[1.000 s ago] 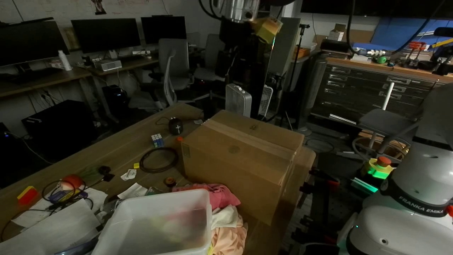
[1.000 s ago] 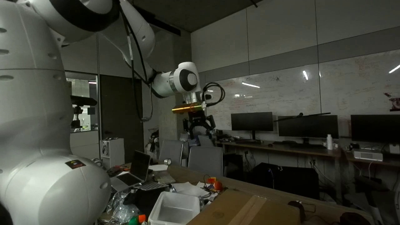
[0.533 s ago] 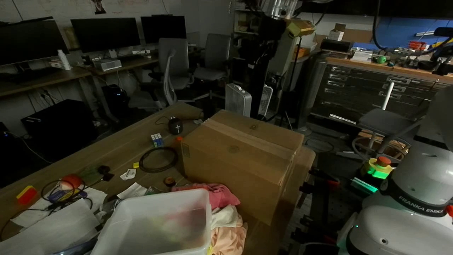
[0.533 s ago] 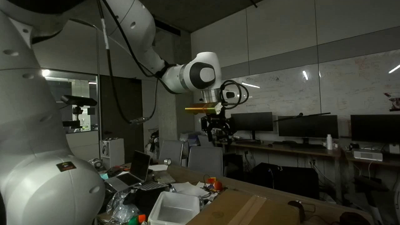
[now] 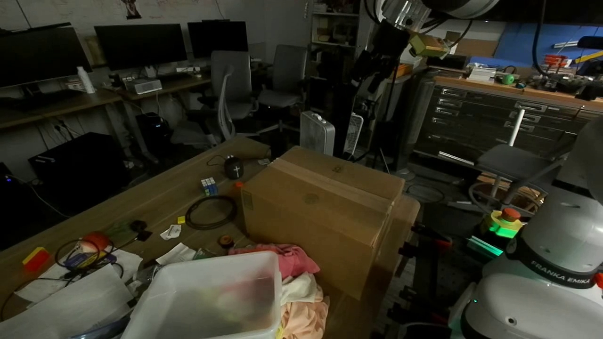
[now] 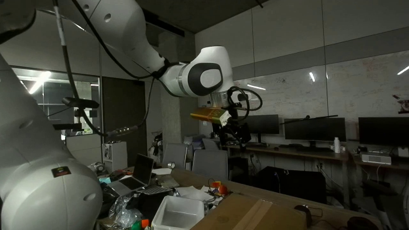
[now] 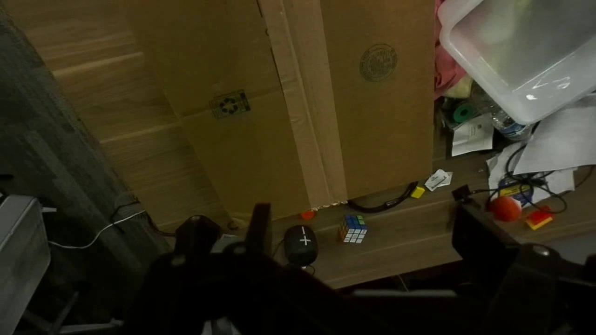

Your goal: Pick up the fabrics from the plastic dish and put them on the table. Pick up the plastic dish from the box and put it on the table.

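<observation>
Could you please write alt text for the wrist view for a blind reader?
From above, a taped cardboard box lies on a wooden table, with the open, dark claw in the foreground. At upper right, a plastic dish is partly cut off, with pink cloth showing between it and the box; a puzzle cube sits near the box's lower edge.

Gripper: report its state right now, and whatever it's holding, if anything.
Gripper: open, fingers spread wide, holding nothing.
</observation>
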Controlling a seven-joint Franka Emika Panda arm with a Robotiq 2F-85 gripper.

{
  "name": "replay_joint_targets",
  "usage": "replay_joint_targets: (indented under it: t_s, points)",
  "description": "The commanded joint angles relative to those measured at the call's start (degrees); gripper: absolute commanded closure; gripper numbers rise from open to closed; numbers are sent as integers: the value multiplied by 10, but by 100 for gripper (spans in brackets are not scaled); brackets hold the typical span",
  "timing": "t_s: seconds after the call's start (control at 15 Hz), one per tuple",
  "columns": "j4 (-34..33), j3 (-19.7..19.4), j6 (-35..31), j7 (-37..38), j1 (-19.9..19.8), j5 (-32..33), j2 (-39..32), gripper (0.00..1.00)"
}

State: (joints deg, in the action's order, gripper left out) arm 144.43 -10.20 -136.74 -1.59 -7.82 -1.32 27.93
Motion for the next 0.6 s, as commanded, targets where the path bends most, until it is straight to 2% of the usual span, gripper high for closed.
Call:
replay_joint_targets:
  t_s: [0.0,0.33,0.53]
  points:
    - [12,-13,37,-40,3,-12,30,0]
    - [-8,-32,165,-107,6,-12,30,0]
    - [-8,-45,191,-142,3,-14,37,0]
